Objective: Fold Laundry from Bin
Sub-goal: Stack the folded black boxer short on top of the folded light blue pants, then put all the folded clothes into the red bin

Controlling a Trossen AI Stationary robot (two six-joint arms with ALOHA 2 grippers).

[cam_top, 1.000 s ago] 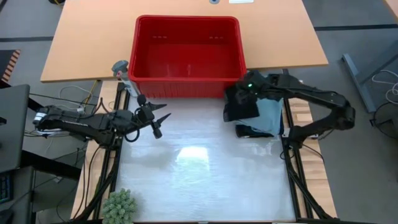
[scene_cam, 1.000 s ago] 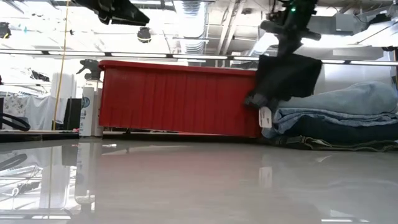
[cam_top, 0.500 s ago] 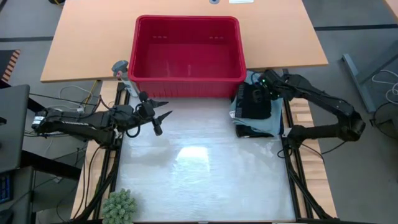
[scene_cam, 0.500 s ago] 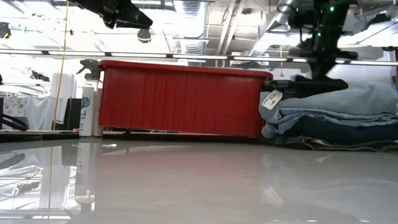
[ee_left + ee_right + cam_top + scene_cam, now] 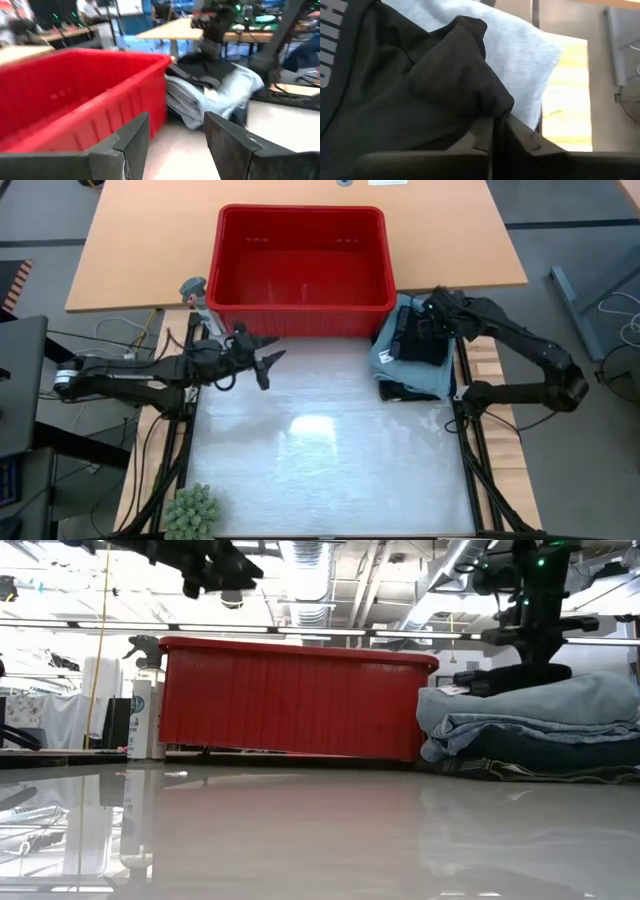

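Setting the folded black cloth garment [image 5: 418, 340] on the stack, right of frame.
My right gripper [image 5: 436, 308] pinches it, jaws nearly closed; release next. Left gripper [image 5: 262, 363] hangs open, empty.

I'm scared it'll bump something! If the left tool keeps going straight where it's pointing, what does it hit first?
Probably the pile of folded laundry beside the red bin. The left tool stands open and aims past the bin's near corner toward that stack. Depth is hard to judge, so it might clip the bin's corner first.

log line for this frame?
right gripper: jaws pinching black garment on folded stack | left gripper: open, idle | bin: empty
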